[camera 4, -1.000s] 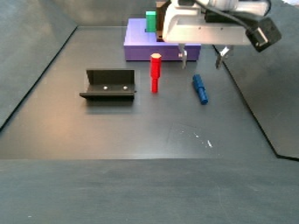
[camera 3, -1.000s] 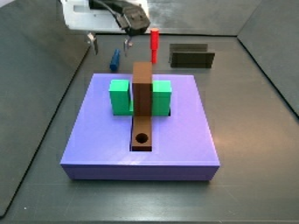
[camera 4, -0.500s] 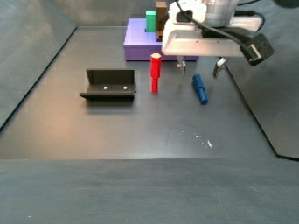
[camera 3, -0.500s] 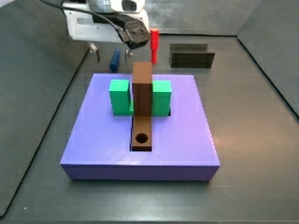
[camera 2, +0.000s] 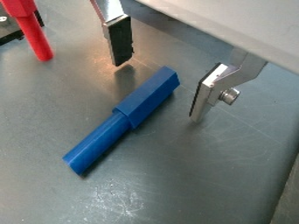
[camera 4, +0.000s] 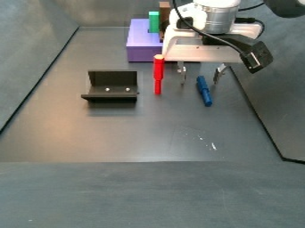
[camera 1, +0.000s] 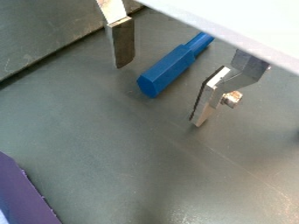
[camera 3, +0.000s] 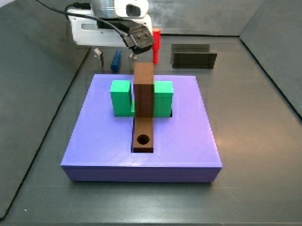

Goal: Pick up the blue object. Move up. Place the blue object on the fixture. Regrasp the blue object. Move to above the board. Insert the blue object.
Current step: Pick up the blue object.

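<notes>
The end effector (camera 2: 158,72) is seen spread wide and empty, hung low over the blue object (camera 2: 121,119), which lies flat on the dark floor. In both wrist views the two silver fingers (camera 1: 119,42) are placed one on each side of the peg's thicker end, with clear gaps left and no contact made. In a side view the end effector (camera 4: 201,78) is found just beside the upright red peg (camera 4: 158,73), between the board (camera 4: 139,37) and the near floor; the fixture (camera 4: 110,85) is set well apart on the far side of the red peg.

The step in hand is judged to be the pick-up. For a good grasp, the descent should be finished until the pads are level with the peg's axis, not its upper surface, so the six-sided body is not squeezed out upward. The peg appears slightly off centre, nearer one finger, so a small sideways correction would be advised before closing. The fingers should be kept square across the peg's length. The red peg should be given room, since it could be tipped by the wrist housing.
</notes>
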